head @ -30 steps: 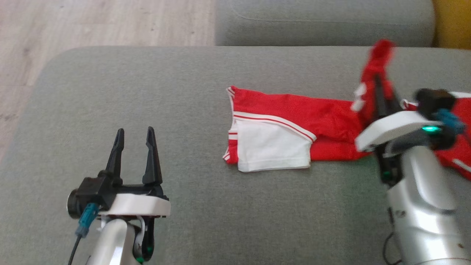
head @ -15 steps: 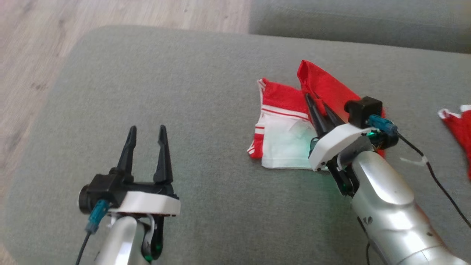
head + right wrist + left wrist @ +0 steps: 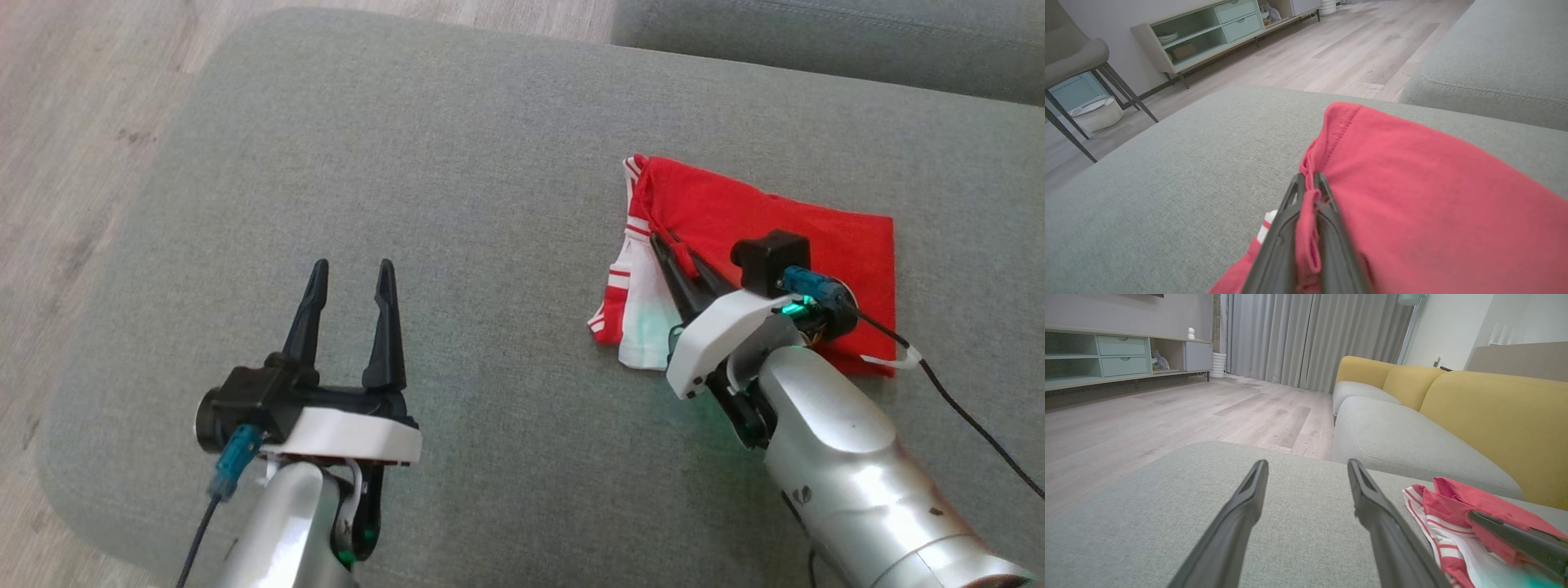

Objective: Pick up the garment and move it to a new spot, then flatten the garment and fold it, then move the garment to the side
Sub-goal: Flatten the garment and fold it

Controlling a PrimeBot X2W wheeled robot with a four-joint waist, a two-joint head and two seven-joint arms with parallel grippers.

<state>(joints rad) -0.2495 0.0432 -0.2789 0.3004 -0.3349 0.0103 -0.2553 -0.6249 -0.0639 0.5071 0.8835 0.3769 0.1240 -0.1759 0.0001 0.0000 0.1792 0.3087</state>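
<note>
The garment (image 3: 775, 220), a red jersey with a white side panel and red-striped white trim, lies folded on the grey ottoman (image 3: 490, 163). Its red top layer covers most of the white panel. My right gripper (image 3: 665, 245) is shut on a fold of red cloth at the garment's left edge, low over the cushion. The right wrist view shows the right gripper (image 3: 1306, 177) pinching that fold of the garment (image 3: 1412, 183). My left gripper (image 3: 351, 273) stands open over bare cushion, well to the left. In the left wrist view, the left gripper (image 3: 1306, 465) is empty and the garment (image 3: 1457, 498) lies at the lower right.
A grey sofa seat (image 3: 816, 41) runs along the ottoman's far side, with yellow backrests (image 3: 1494, 404) behind it. Wooden floor (image 3: 82, 122) lies to the left. A low cabinet (image 3: 1106, 355), a chair (image 3: 1073, 57) and a white basket (image 3: 1098, 114) stand farther off.
The right gripper has carried the raised red layer leftward and down over the white panel, folding the garment. The head view has shifted. The left gripper stays open.
</note>
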